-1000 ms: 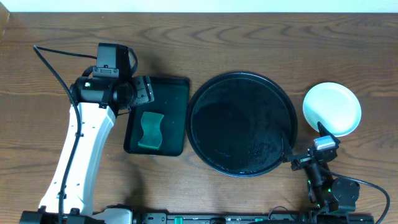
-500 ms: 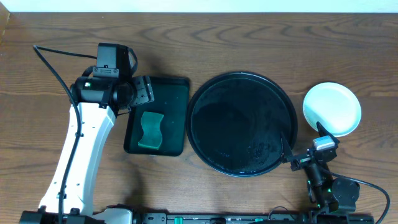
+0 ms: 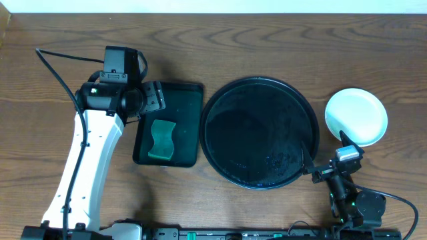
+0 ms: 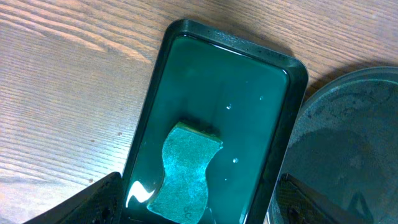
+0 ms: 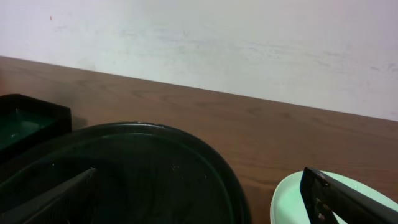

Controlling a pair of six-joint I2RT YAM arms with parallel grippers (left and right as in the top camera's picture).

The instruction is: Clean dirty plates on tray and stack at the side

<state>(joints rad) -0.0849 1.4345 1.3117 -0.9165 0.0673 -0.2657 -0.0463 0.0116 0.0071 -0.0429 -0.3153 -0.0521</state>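
Left pincer [image 3: 153,99]: spread wide, empty, over the green tray [image 3: 183,107] holding a sponge [image 3: 161,139], left of centre.
Right pincer [image 3: 325,150]: spread wide, empty, lower right.
Black tray [image 3: 260,83]: centre.
Plate [image 3: 356,117]: white, mid-right on the worktop [image 3: 267,40], beside the black tray.

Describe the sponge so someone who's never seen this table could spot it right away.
Find the round black tray mid-table. Beside it, to the left, sits a smaller dark green rectangular tray, and the sponge lies inside, toward the robot's end. It is the only wavy-edged, rough teal block.
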